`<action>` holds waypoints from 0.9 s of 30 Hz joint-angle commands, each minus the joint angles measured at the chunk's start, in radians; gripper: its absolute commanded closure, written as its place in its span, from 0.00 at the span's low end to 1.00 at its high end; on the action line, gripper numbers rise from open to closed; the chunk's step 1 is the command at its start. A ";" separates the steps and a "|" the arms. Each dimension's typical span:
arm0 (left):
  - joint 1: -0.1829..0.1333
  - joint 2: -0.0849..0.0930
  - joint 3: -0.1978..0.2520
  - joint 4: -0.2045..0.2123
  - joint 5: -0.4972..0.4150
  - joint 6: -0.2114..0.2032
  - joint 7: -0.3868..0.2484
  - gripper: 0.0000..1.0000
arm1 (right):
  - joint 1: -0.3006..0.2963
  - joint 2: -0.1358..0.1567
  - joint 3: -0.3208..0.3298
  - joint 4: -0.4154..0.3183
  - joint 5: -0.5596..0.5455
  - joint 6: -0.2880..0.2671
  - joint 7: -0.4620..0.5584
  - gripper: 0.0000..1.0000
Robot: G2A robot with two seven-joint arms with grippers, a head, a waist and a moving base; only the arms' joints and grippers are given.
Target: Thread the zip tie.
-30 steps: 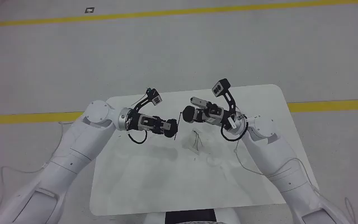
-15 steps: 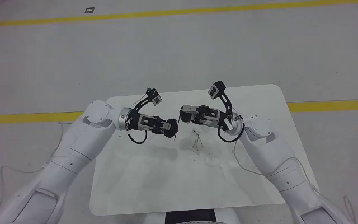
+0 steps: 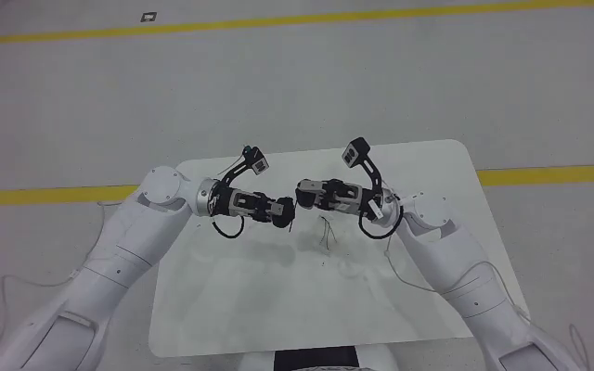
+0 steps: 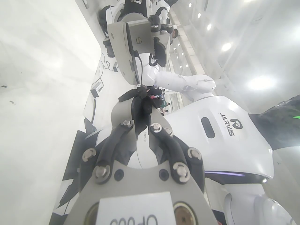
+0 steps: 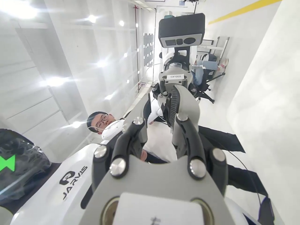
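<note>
A thin black zip tie (image 4: pixel 141 71) stands out from my left gripper (image 4: pixel 140 99), which is shut on its thicker end above the white table (image 3: pixel 278 306). In the top view the left gripper (image 3: pixel 289 212) and right gripper (image 3: pixel 301 194) meet nose to nose over the middle of the table. The right gripper (image 4: pixel 143 45) is open, and the tie's free strand rises into the gap between its two grey fingers (image 4: pixel 119 47). From the right wrist, my right gripper (image 5: pixel 161 108) faces the left gripper (image 5: pixel 174 83) just beyond it.
A few loose thin black ties (image 3: pixel 325 234) lie on the table just below the grippers. Around them the tabletop is bare white, with its side edges under both arms. A yellow floor line (image 3: pixel 520 174) runs behind the table.
My right gripper has moved left towards the left gripper, closing the gap until its fingers reach the tie. The left arm has held still.
</note>
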 commanded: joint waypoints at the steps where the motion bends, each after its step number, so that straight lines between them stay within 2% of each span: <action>1: 0.000 0.000 0.000 0.000 0.000 0.000 0.000 1.00 | 0.000 0.000 -0.002 0.000 0.000 0.001 -0.002 0.80; 3: 0.000 0.000 0.000 0.000 0.000 0.000 0.000 1.00 | 0.001 -0.001 -0.004 -0.001 -0.001 0.002 -0.005 0.80; 12: 0.000 0.000 0.000 0.000 0.000 0.000 0.000 1.00 | 0.004 -0.002 -0.010 0.002 -0.007 0.001 -0.020 0.92; 20: 0.000 0.000 0.000 0.000 0.000 0.000 0.000 1.00 | 0.006 -0.003 -0.011 0.006 -0.006 -0.001 -0.027 0.87; 27: 0.000 0.000 0.000 0.000 0.000 0.000 0.000 1.00 | 0.011 -0.004 -0.014 0.011 -0.003 -0.002 -0.028 0.87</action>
